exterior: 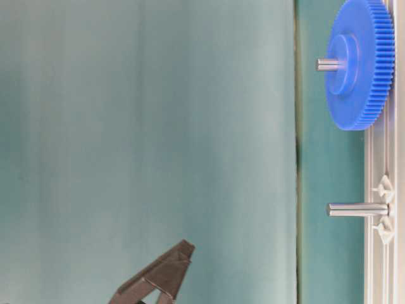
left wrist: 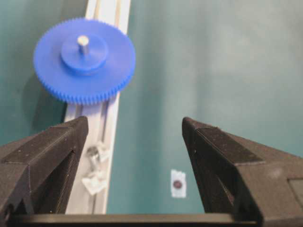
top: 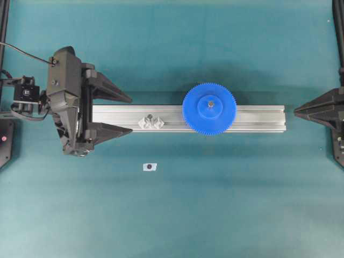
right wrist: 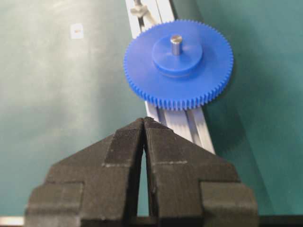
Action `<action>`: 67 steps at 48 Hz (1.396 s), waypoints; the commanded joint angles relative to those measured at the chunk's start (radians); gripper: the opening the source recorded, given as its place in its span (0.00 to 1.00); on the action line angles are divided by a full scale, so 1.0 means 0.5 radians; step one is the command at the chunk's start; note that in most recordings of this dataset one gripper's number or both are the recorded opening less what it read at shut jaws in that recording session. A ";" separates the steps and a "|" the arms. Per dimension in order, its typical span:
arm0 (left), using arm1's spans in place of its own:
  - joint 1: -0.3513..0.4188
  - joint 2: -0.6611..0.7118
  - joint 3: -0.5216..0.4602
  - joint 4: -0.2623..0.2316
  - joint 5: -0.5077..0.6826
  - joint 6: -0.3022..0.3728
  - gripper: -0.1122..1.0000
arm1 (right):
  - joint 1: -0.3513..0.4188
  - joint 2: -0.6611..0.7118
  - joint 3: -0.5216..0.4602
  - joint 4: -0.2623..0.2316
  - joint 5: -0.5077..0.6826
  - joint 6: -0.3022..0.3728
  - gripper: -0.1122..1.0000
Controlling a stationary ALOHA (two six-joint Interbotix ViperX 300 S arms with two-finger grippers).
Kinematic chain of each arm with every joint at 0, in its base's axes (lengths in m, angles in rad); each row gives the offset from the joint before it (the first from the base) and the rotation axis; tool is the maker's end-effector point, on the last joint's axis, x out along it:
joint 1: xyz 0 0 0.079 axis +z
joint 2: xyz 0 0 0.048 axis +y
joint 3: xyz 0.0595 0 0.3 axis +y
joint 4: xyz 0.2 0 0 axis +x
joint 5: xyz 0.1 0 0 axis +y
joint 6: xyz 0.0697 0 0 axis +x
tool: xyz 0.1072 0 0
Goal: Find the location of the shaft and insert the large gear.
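Note:
The large gear (top: 209, 109), a bright blue toothed disc, lies flat on the aluminium rail (top: 258, 119). A grey shaft (left wrist: 83, 43) pokes up through its hub (right wrist: 176, 43). A second, bare peg (top: 151, 119) stands on a clear plastic mount further left on the rail (left wrist: 93, 153). My left gripper (top: 130, 115) is open at the rail's left end, its fingers straddling the rail with nothing between them (left wrist: 135, 122). My right gripper (top: 295, 110) is shut and empty, just beyond the rail's right end, pointing at the gear (right wrist: 144, 120).
A small white tag with a dark dot (top: 150, 166) lies on the teal mat in front of the rail (left wrist: 178, 183). In the table-level view the gear (exterior: 361, 63) and the bare peg (exterior: 354, 209) stand out from the rail.

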 commanded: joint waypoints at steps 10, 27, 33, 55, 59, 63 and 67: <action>-0.006 -0.034 -0.009 0.003 -0.021 -0.006 0.83 | -0.003 0.015 0.000 0.000 -0.040 0.015 0.19; -0.009 -0.037 0.006 0.003 -0.021 -0.006 0.83 | -0.003 0.012 0.000 0.000 -0.061 0.015 0.19; -0.009 -0.037 0.006 0.003 -0.021 -0.006 0.83 | -0.003 0.012 0.000 0.000 -0.061 0.015 0.19; -0.003 -0.089 0.071 0.003 -0.018 -0.052 0.83 | -0.003 0.012 0.003 0.000 -0.058 0.015 0.19; -0.003 -0.104 0.083 0.003 -0.021 -0.061 0.83 | -0.003 0.012 0.009 0.000 -0.058 0.015 0.19; -0.003 -0.114 0.089 0.003 -0.018 -0.058 0.83 | 0.000 0.012 0.009 0.000 -0.058 0.015 0.19; -0.003 -0.120 0.092 0.003 -0.021 -0.061 0.83 | -0.003 0.012 0.012 0.000 -0.058 0.015 0.19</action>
